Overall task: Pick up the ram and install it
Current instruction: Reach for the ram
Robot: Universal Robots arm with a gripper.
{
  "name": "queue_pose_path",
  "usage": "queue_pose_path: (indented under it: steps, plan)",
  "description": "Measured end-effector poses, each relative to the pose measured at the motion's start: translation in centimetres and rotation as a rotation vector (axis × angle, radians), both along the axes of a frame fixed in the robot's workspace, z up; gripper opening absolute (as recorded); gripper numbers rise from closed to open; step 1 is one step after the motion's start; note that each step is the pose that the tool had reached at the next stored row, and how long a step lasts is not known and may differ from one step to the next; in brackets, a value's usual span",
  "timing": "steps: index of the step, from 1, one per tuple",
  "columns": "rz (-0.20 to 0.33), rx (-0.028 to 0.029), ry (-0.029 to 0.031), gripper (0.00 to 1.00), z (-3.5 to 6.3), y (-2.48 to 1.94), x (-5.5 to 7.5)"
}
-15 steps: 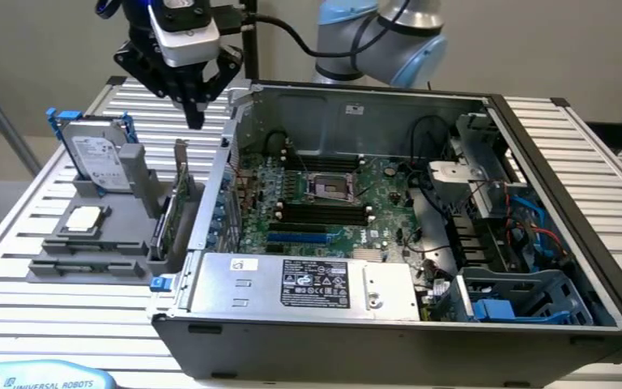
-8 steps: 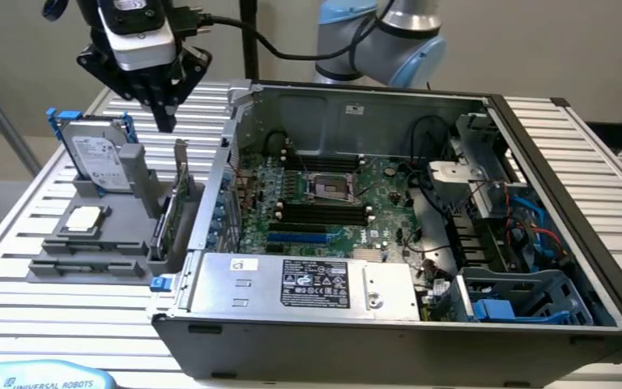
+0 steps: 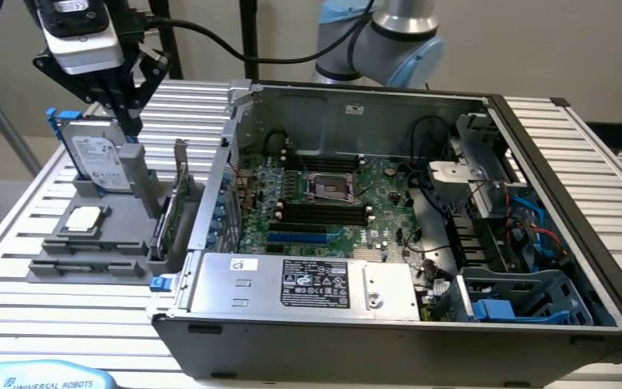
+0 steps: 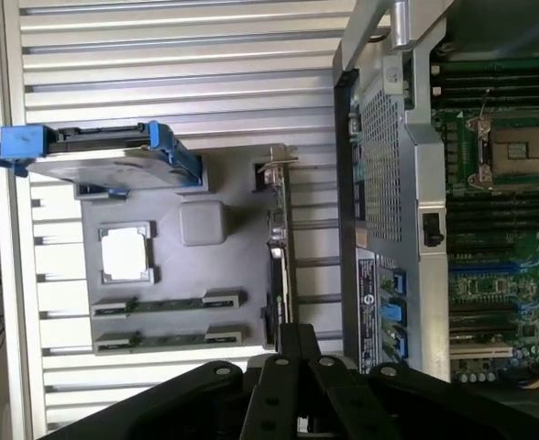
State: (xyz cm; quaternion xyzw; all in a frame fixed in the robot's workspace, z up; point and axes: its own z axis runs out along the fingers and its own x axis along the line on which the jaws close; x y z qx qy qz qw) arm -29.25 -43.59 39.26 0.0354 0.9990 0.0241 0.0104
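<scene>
Grey holder (image 4: pixel 233 266) on the slatted table (image 4: pixel 159 55) carries a blue-framed hard drive (image 4: pixel 104 160), silver processor (image 4: pixel 126 252), expansion card (image 4: pixel 279 247), and the ram (image 4: pixel 169 303) along its edge opposite the drive. Gripper (image 3: pixel 130 126) hovers above, fingers together, empty.

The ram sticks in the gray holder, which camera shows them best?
The wrist view: it looks down on both ram sticks, lying side by side in the gray holder. The exterior view shows them at a slant, as thin strips.

Only legible txt: "UNIVERSAL ROBOTS" on light-blue part (image 3: pixel 41 379) at ext. view's lower left; PSU label (image 3: pixel 317 285) unreadable.
</scene>
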Motion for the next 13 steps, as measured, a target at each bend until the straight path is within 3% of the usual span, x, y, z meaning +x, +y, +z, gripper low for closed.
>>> queue_pose_path:
  steps: [13]
  plan:
    - [0.000,0.0000,0.0000,0.11,-0.04,-1.17,-5.9]
